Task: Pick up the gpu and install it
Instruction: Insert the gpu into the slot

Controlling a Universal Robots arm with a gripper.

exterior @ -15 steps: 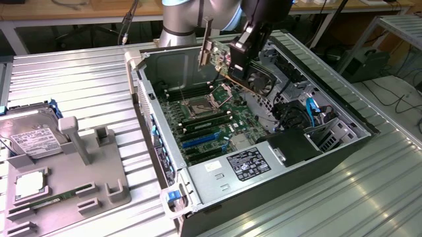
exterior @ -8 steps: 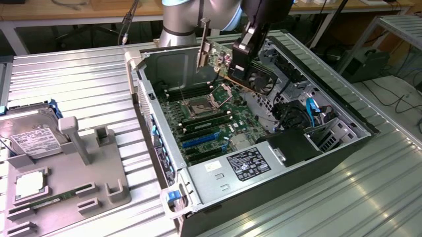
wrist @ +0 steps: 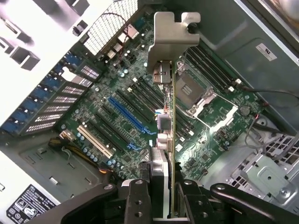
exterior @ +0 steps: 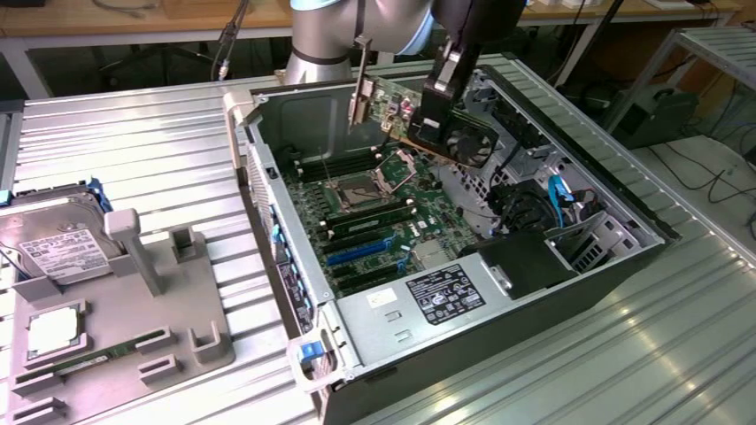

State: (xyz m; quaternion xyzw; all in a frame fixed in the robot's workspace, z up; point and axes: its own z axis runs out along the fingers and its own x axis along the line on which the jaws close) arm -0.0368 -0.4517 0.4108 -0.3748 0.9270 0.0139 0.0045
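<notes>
We've got the gpu (wrist: 171, 154) pinched between the gripper (wrist: 161, 193) fingers, edge-on with its silver bracket (wrist: 169, 37) leading. It hangs over the motherboard (wrist: 117, 93), not seated. We'd guess it's held that way so its edge can line up with the blue slot (wrist: 128, 115). The open case (exterior: 626, 190) also holds the power supply (exterior: 437, 292). The hard drive (exterior: 53, 248) sits on the grey tray (exterior: 177, 328).

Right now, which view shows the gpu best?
Exterior view: the gpu hangs above the open case, its fan face and silver bracket visible, held by the pincer. The wrist view sees it edge-on, bracket at the top.
</notes>
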